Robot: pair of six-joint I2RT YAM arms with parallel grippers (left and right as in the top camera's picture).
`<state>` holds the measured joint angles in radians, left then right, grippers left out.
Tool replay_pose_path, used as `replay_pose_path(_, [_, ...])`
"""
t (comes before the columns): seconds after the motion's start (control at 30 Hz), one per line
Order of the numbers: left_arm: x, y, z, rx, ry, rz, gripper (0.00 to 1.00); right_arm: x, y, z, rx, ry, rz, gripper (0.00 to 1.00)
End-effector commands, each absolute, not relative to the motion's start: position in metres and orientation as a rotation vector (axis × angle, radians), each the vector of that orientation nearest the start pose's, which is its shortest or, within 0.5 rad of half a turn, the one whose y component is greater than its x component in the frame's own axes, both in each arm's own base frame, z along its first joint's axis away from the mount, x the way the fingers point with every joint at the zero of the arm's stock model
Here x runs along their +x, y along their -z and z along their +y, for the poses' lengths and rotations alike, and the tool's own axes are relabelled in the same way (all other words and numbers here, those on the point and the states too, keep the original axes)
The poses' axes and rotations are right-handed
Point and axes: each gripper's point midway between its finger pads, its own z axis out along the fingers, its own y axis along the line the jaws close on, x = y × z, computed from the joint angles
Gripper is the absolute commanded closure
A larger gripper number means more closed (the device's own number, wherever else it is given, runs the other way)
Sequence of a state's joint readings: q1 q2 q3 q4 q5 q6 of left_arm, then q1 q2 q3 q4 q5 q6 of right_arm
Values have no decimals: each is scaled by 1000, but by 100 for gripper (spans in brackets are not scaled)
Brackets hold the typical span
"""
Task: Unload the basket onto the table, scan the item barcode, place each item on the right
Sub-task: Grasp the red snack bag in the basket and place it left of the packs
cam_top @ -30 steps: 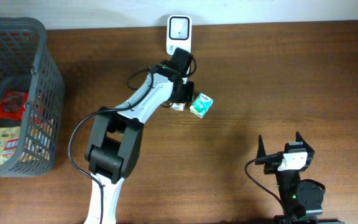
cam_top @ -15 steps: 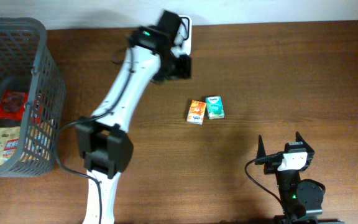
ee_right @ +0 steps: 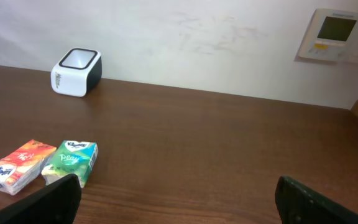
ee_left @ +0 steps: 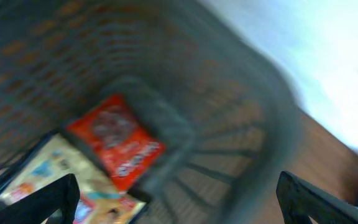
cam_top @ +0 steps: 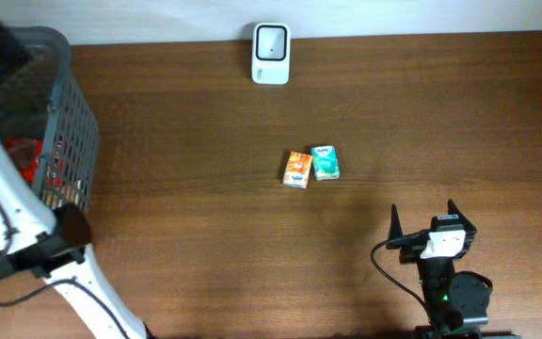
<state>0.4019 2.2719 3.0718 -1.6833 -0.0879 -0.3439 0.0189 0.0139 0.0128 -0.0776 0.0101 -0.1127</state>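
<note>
Swung from scanner [cam_top: 271,41] to basket [cam_top: 73,104], left claw [ee_left: 178,176] gapes wide; right claw [ee_right: 177,179] gapes over wooden table [cam_top: 440,113].

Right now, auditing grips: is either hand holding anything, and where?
Nothing. Left hand open above the basket, right hand open; orange pack and green pack lie on the table.

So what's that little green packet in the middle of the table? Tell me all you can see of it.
The green packet is a small, flat rectangular pack, teal-green with white lettering. Its wrapper looks like soft glossy plastic, as on pocket tissues. It lies flat on the brown wooden table, printed face up and slightly askew. An orange packet of the same kind lies close at its side; whether they touch is unclear. Nothing grips it.
</note>
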Motion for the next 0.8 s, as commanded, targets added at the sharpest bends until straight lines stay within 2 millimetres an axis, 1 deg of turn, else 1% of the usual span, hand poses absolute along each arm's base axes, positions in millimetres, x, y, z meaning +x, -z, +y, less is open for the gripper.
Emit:
replay_pose_path(0.0, [398, -303, 254, -1261, -161, 2279, 1, 246, -154, 1, -98, 88, 1654, 1])
replay_pose_path(0.03, [393, -286, 263, -1316, -167, 2312, 1, 246, -154, 1, -98, 88, 1654, 1])
replay_pose_path(0.07, [390, -262, 269, -1362, -170, 2366, 1, 246, -154, 1, -98, 88, 1654, 2])
replay_pose_path(0.1, [391, -247, 270, -1383, -169, 2395, 1, 246, -154, 1, -98, 88, 1654, 2])
replay_pose_path(0.13, [394, -228, 272, -1397, -168, 2427, 1, 246, -154, 1, -98, 88, 1654, 1])
replay_pose_path(0.17, [401, -203, 273, -1407, -154, 2461, 1, 246, -154, 1, -98, 88, 1654, 1])
replay_pose_path(0.2, [403, -190, 272, -1412, -139, 2481, 1, 246, -154, 1, -98, 88, 1654, 2])
replay_pose_path(0.23, [406, -166, 270, -1423, -114, 2510, 1, 246, -154, 1, -98, 88, 1654, 2])
replay_pose_path(0.3, [410, -131, 267, -1435, -76, 2545, 1, 246, -154, 1, -98, 88, 1654, 1])
replay_pose_path(0.33, [414, -110, 262, -1432, -21, 2554, 0, 246, -154, 1, -98, 88, 1654, 2])
replay_pose_path(0.37, [418, -95, 258, -1427, 23, 2556, 1, 246, -154, 1, -98, 88, 1654, 2])
replay_pose_path(0.4, [422, -84, 257, -1421, 52, 2551, 1, 246, -154, 1, -98, 88, 1654, 1])
replay_pose_path(0.5, [427, -53, 260, -1404, 51, 2523, 2, 246, -154, 1, -98, 88, 1654, 1])
replay_pose_path(0.53, [426, -41, 259, -1406, 51, 2526, 4, 246, -154, 1, -98, 88, 1654, 2])
replay_pose_path(0.57, [425, -37, 259, -1406, 51, 2526, 6, 246, -154, 1, -98, 88, 1654, 1])
replay_pose_path(0.6, [424, -34, 258, -1407, 50, 2527, 15, 246, -154, 1, -98, 88, 1654, 1])
replay_pose_path(0.63, [422, -30, 259, -1411, 42, 2530, 30, 246, -154, 1, -98, 88, 1654, 1])
replay_pose_path(0.67, [420, -29, 260, -1408, 21, 2537, 53, 246, -154, 1, -98, 88, 1654, 1])
replay_pose_path(0.7, [420, -29, 260, -1388, 16, 2548, 67, 246, -154, 1, -98, 88, 1654, 1])
replay_pose_path(0.73, [420, -29, 260, -1361, 13, 2563, 86, 246, -154, 1, -98, 88, 1654, 2])
replay_pose_path(0.77, [419, -29, 260, -1355, 12, 2571, 97, 246, -154, 1, -98, 88, 1654, 2])
